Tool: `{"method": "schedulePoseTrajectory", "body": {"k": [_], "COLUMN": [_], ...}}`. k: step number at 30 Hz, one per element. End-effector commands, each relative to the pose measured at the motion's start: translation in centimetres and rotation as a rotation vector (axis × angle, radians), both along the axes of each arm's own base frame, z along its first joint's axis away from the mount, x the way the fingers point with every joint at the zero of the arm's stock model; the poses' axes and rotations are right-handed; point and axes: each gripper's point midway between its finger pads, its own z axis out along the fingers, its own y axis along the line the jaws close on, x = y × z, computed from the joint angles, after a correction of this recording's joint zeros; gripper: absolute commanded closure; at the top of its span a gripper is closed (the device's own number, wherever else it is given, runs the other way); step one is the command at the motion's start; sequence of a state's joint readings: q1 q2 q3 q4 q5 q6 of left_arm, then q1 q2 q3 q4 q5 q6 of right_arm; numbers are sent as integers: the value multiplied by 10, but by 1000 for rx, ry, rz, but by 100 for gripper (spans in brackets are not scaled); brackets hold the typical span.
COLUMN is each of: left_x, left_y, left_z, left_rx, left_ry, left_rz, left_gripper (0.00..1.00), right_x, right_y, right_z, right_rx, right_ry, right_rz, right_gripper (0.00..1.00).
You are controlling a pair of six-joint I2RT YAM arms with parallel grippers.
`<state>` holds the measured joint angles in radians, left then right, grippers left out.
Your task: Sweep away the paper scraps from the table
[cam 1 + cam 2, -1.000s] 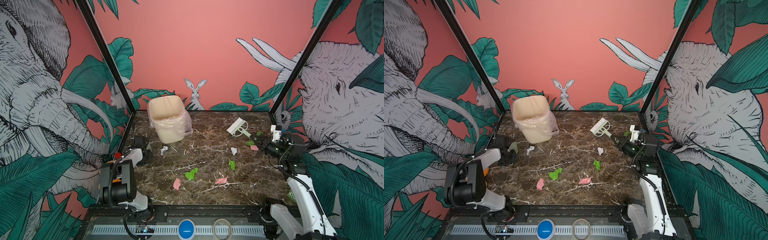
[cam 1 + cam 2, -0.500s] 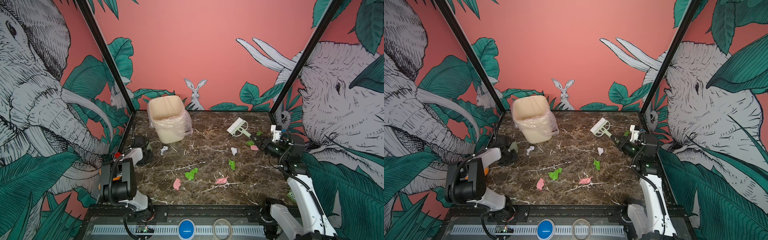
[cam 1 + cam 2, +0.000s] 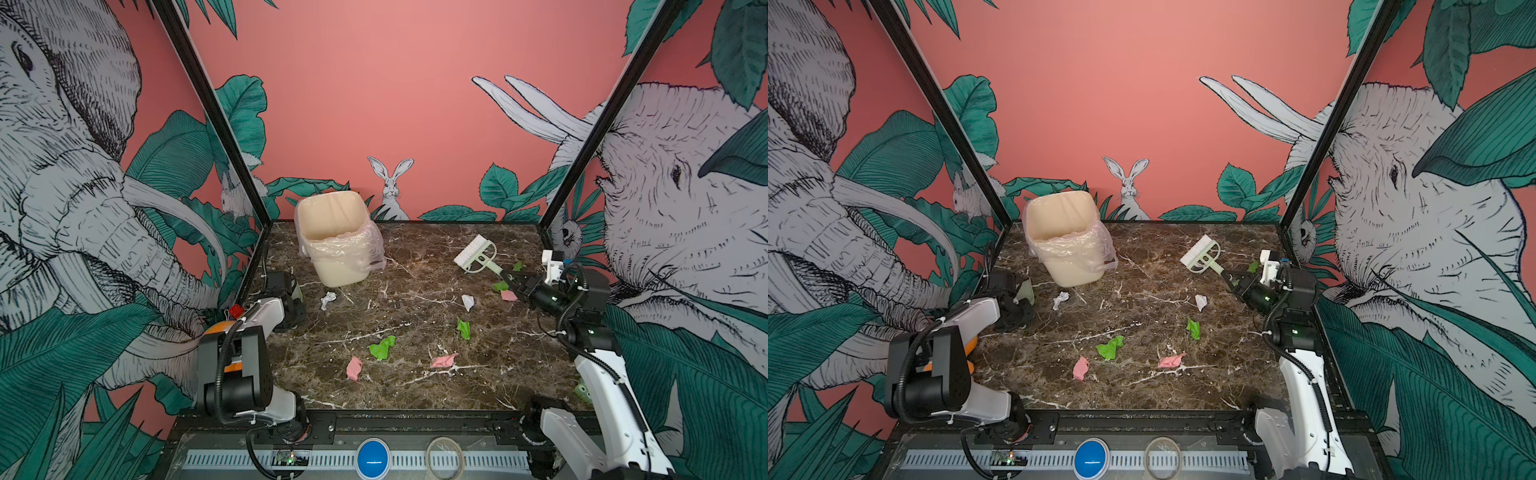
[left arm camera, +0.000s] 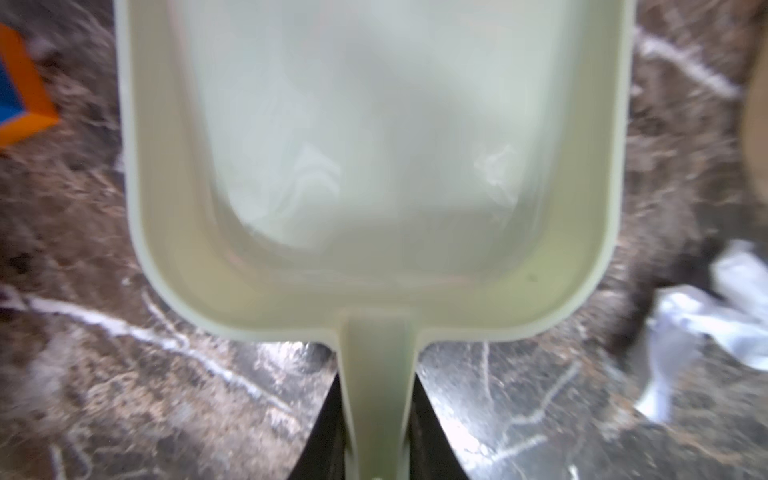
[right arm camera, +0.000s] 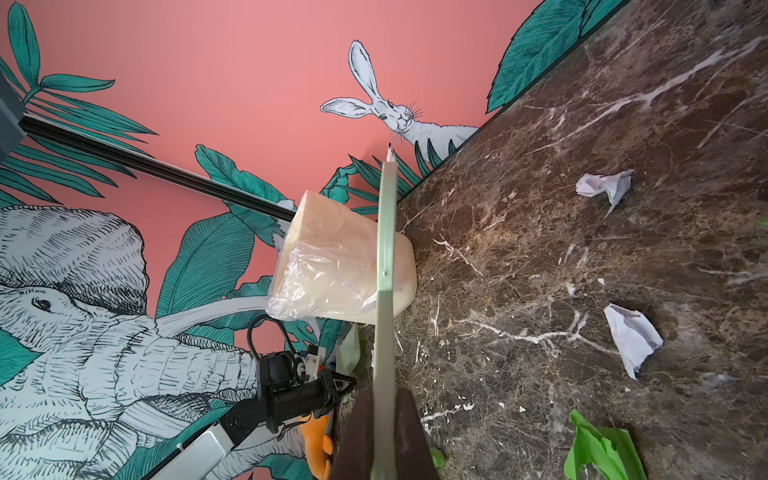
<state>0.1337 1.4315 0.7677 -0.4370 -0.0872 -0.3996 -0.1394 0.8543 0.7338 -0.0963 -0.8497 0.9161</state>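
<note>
The right gripper [image 3: 508,277] is clamped on the brush [image 3: 475,252] handle, and the left gripper [image 4: 376,415] pinches the dustpan [image 4: 374,166] handle. Between them paper scraps [image 3: 381,347] lie scattered over the table [image 3: 415,386], 1 white one near the dustpan, before the cream bin [image 3: 332,266].

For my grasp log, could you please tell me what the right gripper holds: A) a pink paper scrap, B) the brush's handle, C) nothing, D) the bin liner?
B: in a top view the right gripper is shut on the pale green handle of the brush.
</note>
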Motion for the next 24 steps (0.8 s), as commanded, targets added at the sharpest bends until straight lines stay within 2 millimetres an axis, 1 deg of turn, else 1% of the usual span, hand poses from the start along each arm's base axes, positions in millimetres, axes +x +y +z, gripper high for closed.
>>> {"method": "schedulePoseTrajectory", "body": {"k": [1,4,11,13,15,18,20,24], "left_x": [-14,-25,-57,-65,-70,-82,-85,-100], "left_y": [0,-3,-22,-32,-45,-59,-69,-85], "left_z": [17,28,50,56,64,74,86,101], "left_rx": [3,-7,-70,-55,-52,-65,-53,-55], "left_ry": [-13,-23,-52,-23,-39,-46,-65,-31], "left_rz": [9,3,-22,-65,-114,-151,-197,-281], "left_gripper": [92,93,93,94,94,94,94,94], "right_x": [-4,-6,-20,-25,-29,-35,-39,-46], "right_y": [1,2,6,8,10,11,13,13], "right_z": [19,17,-6,-14,-21,-27,-29,-36], "right_rx": [-13,-25,-136,-187,-231,-291,-317,-358], "right_ry": [-55,-43,71,109,146,186,206,248], "right_rz": [13,16,46,64,80,99,107,121], "right_gripper": [100,100,100,100,100,100,100,100]}}
